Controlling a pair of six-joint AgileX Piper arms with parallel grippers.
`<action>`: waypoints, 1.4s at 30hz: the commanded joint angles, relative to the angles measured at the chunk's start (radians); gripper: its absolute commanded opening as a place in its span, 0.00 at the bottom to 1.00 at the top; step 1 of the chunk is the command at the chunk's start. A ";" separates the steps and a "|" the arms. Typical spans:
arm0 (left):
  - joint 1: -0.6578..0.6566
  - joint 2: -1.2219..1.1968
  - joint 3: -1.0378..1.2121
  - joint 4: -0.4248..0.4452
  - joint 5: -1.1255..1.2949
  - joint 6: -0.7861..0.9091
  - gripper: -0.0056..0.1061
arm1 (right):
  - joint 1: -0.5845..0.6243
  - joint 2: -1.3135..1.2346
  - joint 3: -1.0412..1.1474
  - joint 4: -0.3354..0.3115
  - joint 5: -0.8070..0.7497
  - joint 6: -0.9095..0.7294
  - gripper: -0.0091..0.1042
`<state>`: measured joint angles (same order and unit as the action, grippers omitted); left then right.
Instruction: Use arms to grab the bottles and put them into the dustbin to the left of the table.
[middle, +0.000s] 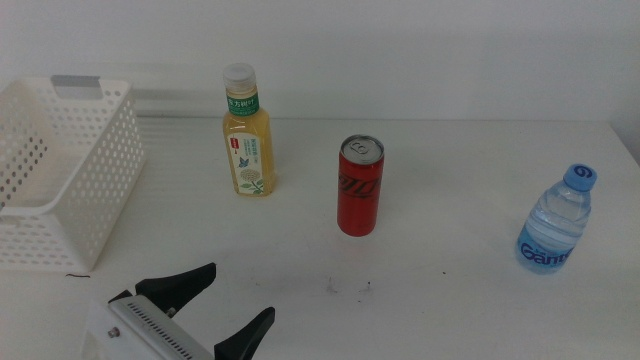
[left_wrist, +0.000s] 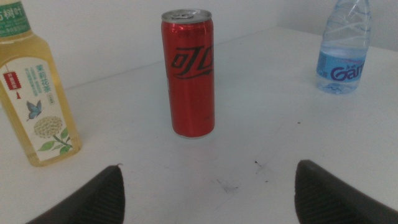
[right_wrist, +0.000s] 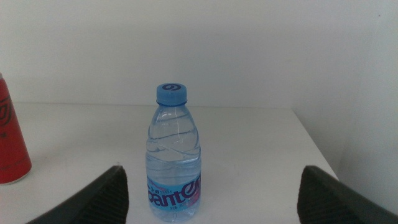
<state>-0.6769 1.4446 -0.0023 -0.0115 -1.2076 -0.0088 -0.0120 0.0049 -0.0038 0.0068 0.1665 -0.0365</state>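
Around the red can, middle view, we're seeing the tea bottle to its left, near the dustbin, and the water bottle far right; all upright on the table, none in the dustbin. Left gripper is sitting front-left of the can, jaws spread, empty. Left wrist view: the can is standing straight ahead between the jaws, likely first grab. Right wrist view: right gripper, released, is facing the water bottle.
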 joint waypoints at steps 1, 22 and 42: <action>-0.005 -0.007 0.002 -0.012 -0.013 -0.018 0.89 | -0.008 -0.005 0.004 -0.007 -0.009 -0.006 0.75; -0.005 0.294 -0.356 0.021 -0.013 -0.044 0.89 | -0.008 -0.005 0.004 -0.007 -0.009 -0.006 0.75; 0.002 0.543 -0.679 0.030 0.070 -0.065 0.89 | -0.008 -0.005 0.004 -0.007 -0.009 -0.006 0.75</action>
<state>-0.6769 1.9759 -0.6685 0.0197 -1.1364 -0.0551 -0.0120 0.0049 -0.0038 0.0068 0.1665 -0.0365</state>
